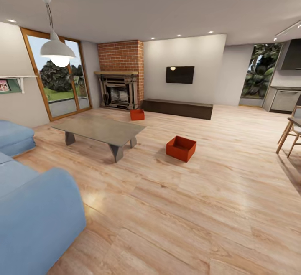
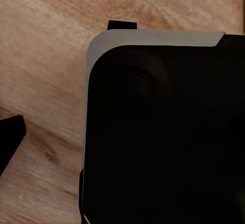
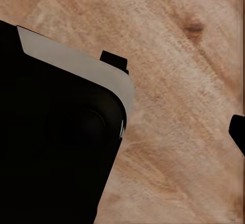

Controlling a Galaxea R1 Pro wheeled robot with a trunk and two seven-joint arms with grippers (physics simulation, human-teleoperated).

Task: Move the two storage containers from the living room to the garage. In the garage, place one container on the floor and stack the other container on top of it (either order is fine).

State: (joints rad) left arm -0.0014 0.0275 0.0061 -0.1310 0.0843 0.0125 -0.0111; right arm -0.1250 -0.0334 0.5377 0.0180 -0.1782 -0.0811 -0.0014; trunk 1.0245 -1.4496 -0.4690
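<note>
I am in the living room with light wood plank flooring. One orange-red storage container [image 1: 181, 148] sits open-topped on the planks right of the coffee table. The other storage container [image 1: 137, 114] rests farther back, near the brick fireplace and the end of the long dark bench. Both are several steps ahead of me. In the left wrist view my left gripper [image 2: 66, 83] hangs over wood flooring beside my black base [image 2: 163, 132], its dark fingertips [image 2: 11, 143] wide apart and empty. My right gripper [image 3: 176, 96] hangs likewise, with its fingertips [image 3: 238, 131] spread and nothing between them.
A grey low coffee table [image 1: 100, 131] stands left of the near container. The light blue sofa [image 1: 33, 212] fills the near left. A brick fireplace [image 1: 120, 83], dark bench [image 1: 177, 108] and wall TV [image 1: 179, 75] line the far wall. Wooden chairs [image 1: 290, 135] stand at right.
</note>
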